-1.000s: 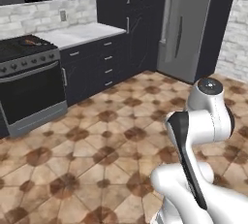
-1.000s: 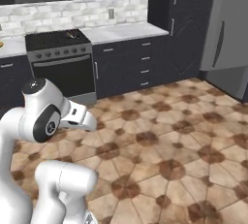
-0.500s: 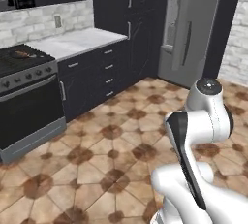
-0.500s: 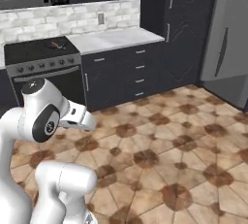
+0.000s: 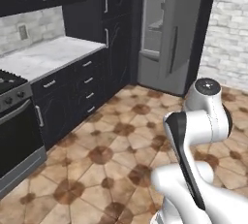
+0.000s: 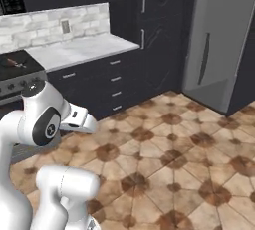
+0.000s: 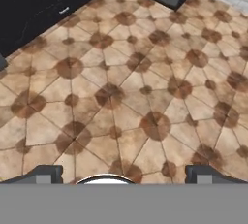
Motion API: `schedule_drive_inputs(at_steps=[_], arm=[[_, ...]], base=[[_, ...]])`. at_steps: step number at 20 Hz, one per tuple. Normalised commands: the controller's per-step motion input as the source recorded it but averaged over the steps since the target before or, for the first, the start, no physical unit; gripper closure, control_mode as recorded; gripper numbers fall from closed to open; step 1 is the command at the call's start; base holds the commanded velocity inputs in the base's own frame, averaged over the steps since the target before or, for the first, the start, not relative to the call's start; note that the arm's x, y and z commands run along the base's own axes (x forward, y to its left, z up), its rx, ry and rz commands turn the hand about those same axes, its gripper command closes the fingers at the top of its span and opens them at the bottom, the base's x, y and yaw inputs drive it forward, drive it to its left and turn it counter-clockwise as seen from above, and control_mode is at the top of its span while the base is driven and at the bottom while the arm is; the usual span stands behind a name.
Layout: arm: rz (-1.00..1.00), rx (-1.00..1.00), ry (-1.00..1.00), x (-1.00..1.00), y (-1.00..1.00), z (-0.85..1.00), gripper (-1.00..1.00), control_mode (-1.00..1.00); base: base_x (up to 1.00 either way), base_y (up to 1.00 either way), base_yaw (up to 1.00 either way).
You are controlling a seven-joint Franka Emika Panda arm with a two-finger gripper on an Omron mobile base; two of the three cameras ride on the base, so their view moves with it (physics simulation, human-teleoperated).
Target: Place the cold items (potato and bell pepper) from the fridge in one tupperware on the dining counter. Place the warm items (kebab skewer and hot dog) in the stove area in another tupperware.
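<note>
At the left edge of the left base view sits the stove, dark with a steel front, and just right of it a pale marble counter runs over dark drawers to a tall dark cabinet. Further right stands the fridge, a tall grey steel cabinet whose door is swung open, with pale inner shelves showing above its lower part. The potato and bell pepper are said to be in there, but nothing on the shelves can be made out from this far away. The arm is folded up over the tiled floor, well apart from the fridge. In the hand view the fingers stand spread wide at the bottom corners, with bare floor between them, so they grip nothing. Judging by this, the job is at its opening step: getting to the fridge for the cold items, none of which is yet collected. The next move calls for the base to close in on the open fridge and square up to its shelves, so that the arm can unfold and reach inside once the potato or pepper can be picked out.
</note>
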Motion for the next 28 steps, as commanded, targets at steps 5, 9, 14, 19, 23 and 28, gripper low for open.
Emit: schedule_drive_inputs(at_steps=[5, 9, 14, 19, 23, 28], arm=[[0.0, 0.0, 0.0, 0.0, 0.0, 0.0, -1.0, 1.0], [0.0, 0.0, 0.0, 0.0, 0.0, 0.0, -1.0, 1.0], [0.0, 0.0, 0.0, 0.0, 0.0, 0.0, -1.0, 1.0], [0.0, 0.0, 0.0, 0.0, 0.0, 0.0, -1.0, 1.0], [0.0, 0.0, 0.0, 0.0, 0.0, 0.0, -1.0, 1.0], [0.0, 0.0, 0.0, 0.0, 0.0, 0.0, -1.0, 1.0]], base=[[1.0, 0.35, -0.38], [1.0, 0.4, -0.36], [1.0, 0.4, -0.34], [1.0, 0.44, -0.31], [1.0, 0.51, -0.27], [1.0, 0.43, -0.23]])
